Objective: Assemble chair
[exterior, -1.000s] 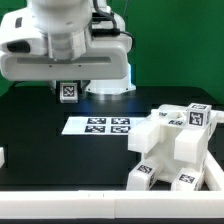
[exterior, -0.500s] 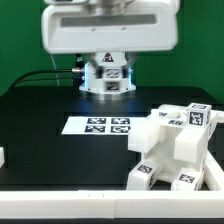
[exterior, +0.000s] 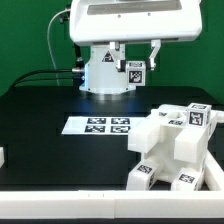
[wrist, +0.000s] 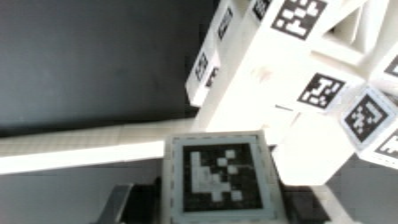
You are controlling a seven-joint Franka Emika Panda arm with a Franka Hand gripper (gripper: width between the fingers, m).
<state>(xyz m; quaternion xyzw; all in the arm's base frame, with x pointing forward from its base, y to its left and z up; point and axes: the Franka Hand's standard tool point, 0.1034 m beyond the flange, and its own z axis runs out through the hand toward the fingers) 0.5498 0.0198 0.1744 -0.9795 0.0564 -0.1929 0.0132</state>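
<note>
The partly built chair (exterior: 172, 146) stands on the black table at the exterior view's right, a white blocky body with several tags. Above and behind it, my gripper (exterior: 136, 62) hangs high over the table, shut on a small white chair piece (exterior: 133, 72) with one tag facing the camera. In the wrist view that tagged chair piece (wrist: 221, 176) sits between my dark fingers (wrist: 139, 198), and the chair body (wrist: 285, 80) lies beyond it. The wrist view shows my gripper (wrist: 222, 205) only at the picture's edge.
The marker board (exterior: 100, 125) lies flat on the table in front of the arm's round base (exterior: 105, 78). A small white part (exterior: 2, 157) shows at the exterior view's left edge. A white rim (exterior: 100, 198) runs along the table's front.
The arm has swung and lifted. The held tagged piece went from low at the exterior view's left to higher up, towards the right. The chair body has not moved.
</note>
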